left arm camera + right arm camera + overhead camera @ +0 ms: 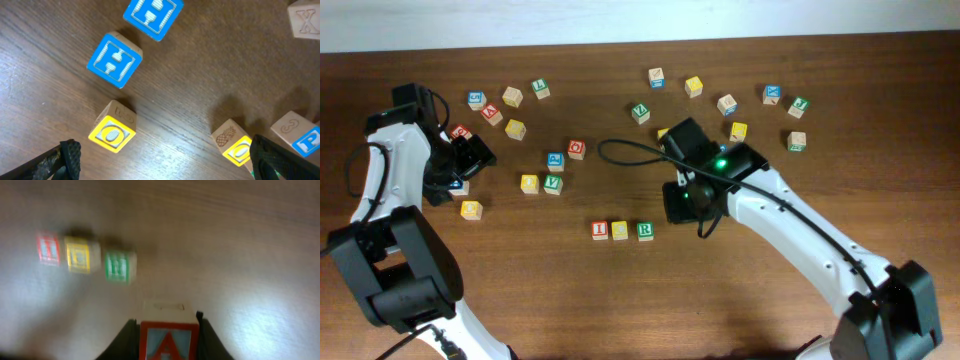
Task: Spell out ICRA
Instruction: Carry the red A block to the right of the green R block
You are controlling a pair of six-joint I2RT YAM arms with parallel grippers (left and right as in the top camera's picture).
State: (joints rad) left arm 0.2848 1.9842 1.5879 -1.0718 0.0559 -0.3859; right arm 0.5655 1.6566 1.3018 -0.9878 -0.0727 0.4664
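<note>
Closest to the right wrist camera, the right gripper (167, 330) has its dark fingers (125, 339) clamped on two opposite sides of a wooden cube with a red-framed letter A (167, 342). The letter faces the lens, probably so that the underside is free for setting down. Just beyond it, to the left on the brown wooden surface (240, 240), stands the row laid for the word. The green R cube (119, 266) is nearest, the yellow C cube (78, 255) is beside it, and the red I cube (48, 248) is at the far end, all close together in one line. The held cube sits off the R end of that line, and I judge the bare spot beside R to be the last slot to fill. The view is blurred, but the cube is still held well above the surface. Farther off, loose wooden letter cubes (693, 86) lie scattered. The left gripper (165, 150) hangs well apart from the row with its fingers spread wide and holding nothing, above a yellow-faced cube marked with an oval (112, 132). It seems parked clear of the placement.
</note>
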